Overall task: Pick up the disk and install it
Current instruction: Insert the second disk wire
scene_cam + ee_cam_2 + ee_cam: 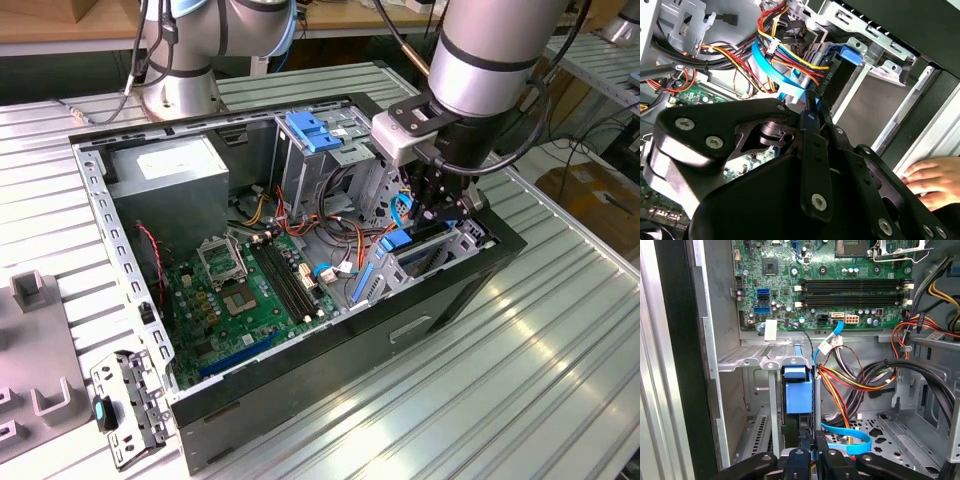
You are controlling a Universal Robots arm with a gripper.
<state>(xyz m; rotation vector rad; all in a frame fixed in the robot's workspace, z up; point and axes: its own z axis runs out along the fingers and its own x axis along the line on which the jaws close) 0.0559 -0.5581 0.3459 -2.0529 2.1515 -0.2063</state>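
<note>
The disk stands on edge in the drive bay at the front of the open computer case; its blue side rail faces the first wrist view, and in the exterior view its blue end shows below the arm. My gripper reaches down into that bay. In both wrist views the black fingers lie close together, shut, with their tips right beside the blue rail. I cannot tell whether they touch the disk.
Orange, yellow and flat blue cables crowd the space beside the bay. The motherboard, grey power-supply box and blue bracket on the metal cage fill the case. A person's hand rests outside the case wall.
</note>
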